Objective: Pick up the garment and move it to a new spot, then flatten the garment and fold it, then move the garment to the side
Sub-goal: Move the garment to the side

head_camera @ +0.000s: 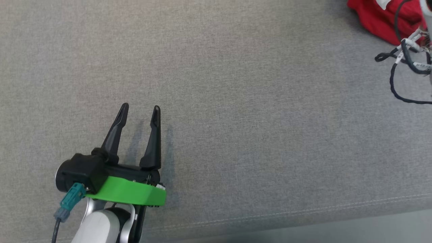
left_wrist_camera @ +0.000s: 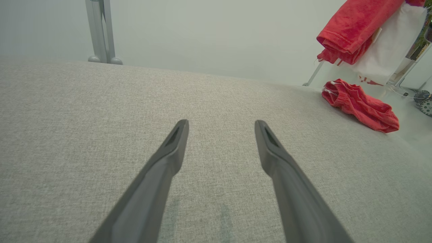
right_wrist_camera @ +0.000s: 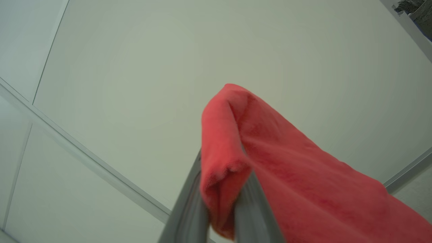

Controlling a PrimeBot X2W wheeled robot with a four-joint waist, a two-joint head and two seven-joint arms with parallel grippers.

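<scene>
Two fingers of the right gripper [right_wrist_camera: 221, 168] clamp the soft red cloth garment [right_wrist_camera: 303, 175].
Left gripper [head_camera: 140, 111], jaws apart, well apart from it.

The red garment [head_camera: 371, 17] is cut off by the head view's top-right corner.

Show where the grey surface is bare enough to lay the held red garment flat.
The grey surface is bare all around the open left gripper, from the near seam to the far edge. Crowded: the far right corner, where a second red cloth lies by the hanging red garment and dangling cables.
</scene>
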